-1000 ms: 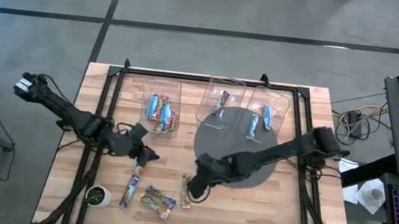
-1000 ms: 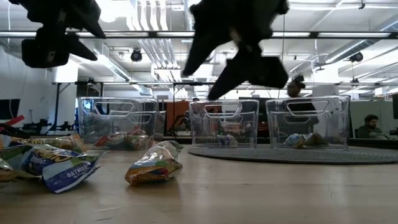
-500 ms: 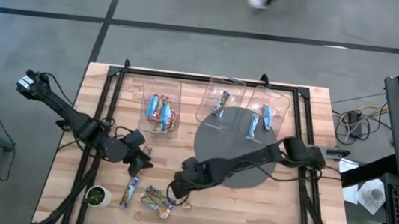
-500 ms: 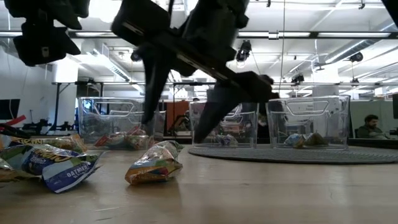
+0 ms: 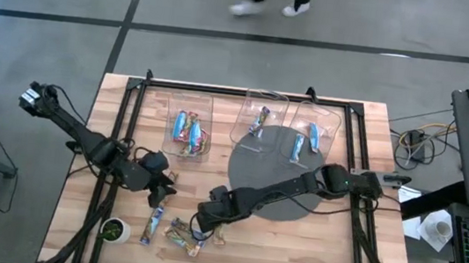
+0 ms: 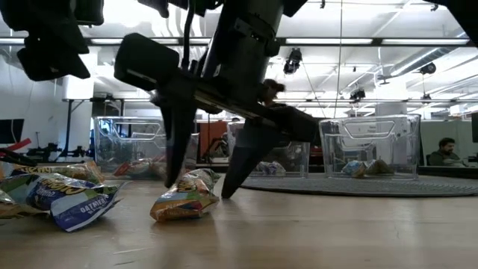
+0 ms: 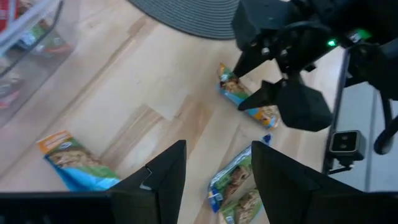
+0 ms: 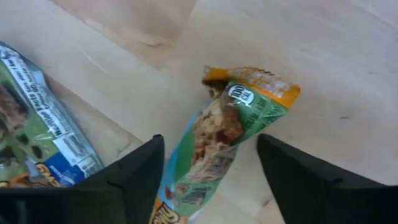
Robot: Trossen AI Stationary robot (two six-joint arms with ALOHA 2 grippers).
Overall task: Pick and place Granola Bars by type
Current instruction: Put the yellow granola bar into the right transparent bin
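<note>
My right gripper (image 8: 217,186) is open, low over the table near its front. Its two fingers stand on either side of an orange-and-green wrapped bar (image 8: 227,134) that lies flat on the wood; the bar also shows in the low view (image 6: 187,198) and the high view (image 5: 219,236). I see no finger touching it. My left gripper (image 7: 217,174) is open and empty, above the table to the left (image 5: 163,192). More bars lie near the front: a blue-ended one (image 5: 151,224) and a pair (image 5: 184,236).
Three clear bins stand at the far side: the left one (image 5: 190,128) and the right one (image 5: 316,134) each hold several bars, the middle one (image 5: 260,117) one. A grey round mat (image 5: 288,169) lies under my right arm. A small white pot with a green plant stands at the near left.
My right gripper has gone toward the table's left and near edges and come down, open, until its fingers stand around the orange-and-green bar. My left gripper has shifted a little toward the near edge. The bars have stayed where they were.
</note>
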